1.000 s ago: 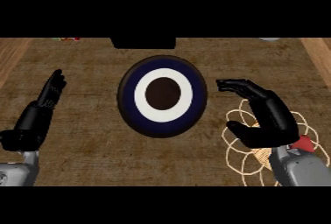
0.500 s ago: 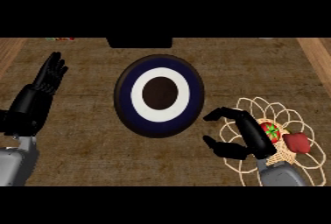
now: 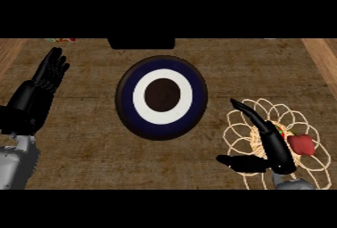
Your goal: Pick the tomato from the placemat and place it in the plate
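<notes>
A red tomato (image 3: 302, 144) with a green stem lies on the lacy beige placemat (image 3: 299, 116) at the lower right. My right hand (image 3: 271, 144) is over the tomato on the mat. Its fingers are stretched up and left, its thumb is spread low to the left, and it is open with nothing in it. The hand hides most of the tomato. The round plate (image 3: 162, 97), dark blue with a white ring and a dark centre, lies in the middle of the counter, left of the mat. My left hand (image 3: 38, 91) rests open at the left edge, fingers up.
A dark block (image 3: 141, 43) sits at the counter's far edge above the plate. Small red items (image 3: 60, 39) show at the top left. Lighter wooden strips (image 3: 325, 55) run along both sides of the counter.
My right hand has come down and back over the placemat, over the tomato, and its curled fingers have straightened. The left hand stays raised and open.
</notes>
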### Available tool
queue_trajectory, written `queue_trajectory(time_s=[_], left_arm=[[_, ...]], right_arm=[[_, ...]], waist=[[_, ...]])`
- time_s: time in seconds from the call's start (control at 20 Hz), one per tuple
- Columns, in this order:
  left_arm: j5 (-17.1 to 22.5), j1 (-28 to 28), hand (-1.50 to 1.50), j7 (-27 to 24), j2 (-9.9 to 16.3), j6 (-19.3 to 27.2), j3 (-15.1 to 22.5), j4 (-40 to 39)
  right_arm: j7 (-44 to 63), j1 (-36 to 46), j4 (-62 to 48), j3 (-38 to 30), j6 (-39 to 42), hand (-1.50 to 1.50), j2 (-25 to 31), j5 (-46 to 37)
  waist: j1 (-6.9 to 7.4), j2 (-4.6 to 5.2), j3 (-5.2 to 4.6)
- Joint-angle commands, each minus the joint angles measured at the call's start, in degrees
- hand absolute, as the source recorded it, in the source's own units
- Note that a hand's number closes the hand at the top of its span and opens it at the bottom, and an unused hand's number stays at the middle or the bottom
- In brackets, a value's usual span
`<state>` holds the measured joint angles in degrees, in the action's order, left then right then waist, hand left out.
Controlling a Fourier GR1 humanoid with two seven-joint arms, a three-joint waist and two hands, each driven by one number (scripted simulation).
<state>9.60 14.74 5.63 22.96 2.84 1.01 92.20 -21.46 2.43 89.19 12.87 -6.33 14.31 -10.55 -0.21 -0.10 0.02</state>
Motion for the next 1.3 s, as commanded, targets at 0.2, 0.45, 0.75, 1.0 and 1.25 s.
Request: queue_trajectory(time_s=[0.2, 0.45, 0.75, 1.0, 1.25], left_arm=[[-0.1, -0.1, 0.0, 0.5, 0.7, -0.8, -1.4, -0.5], [-1.5, 0.2, 0.0, 0.5, -0.7, 0.5, -0.1, -0.2], [0.8, -0.3, 0.0, -1.4, 0.8, -3.2, -2.1, -1.2], [-1.7, 3.1, 0.0, 1.9, -2.0, -1.2, -0.7, -1.5], [-1.5, 0.1, 0.0, 2.4, -2.1, -3.3, -3.3, 2.3]], right_arm=[[20.4, -0.2, 12.2, -2.4, 6.2, -1.5, 15.6, -8.7], [38.3, 4.1, 14.9, -0.1, 17.5, -1.5, 23.4, -12.5], [53.6, 7.7, 18.3, 1.1, 34.4, -1.5, 28.6, -6.3], [57.6, 10.0, 13.7, 4.4, 36.5, -1.5, 23.5, -10.1], [60.6, 11.1, 14.4, 3.2, 39.0, -1.5, 19.1, -14.8]], waist=[[-1.19, -0.27, -0.27], [-0.58, -0.19, -0.35], [0.42, 0.05, -0.25], [0.41, 0.15, -0.04], [0.33, 0.06, -0.03]])
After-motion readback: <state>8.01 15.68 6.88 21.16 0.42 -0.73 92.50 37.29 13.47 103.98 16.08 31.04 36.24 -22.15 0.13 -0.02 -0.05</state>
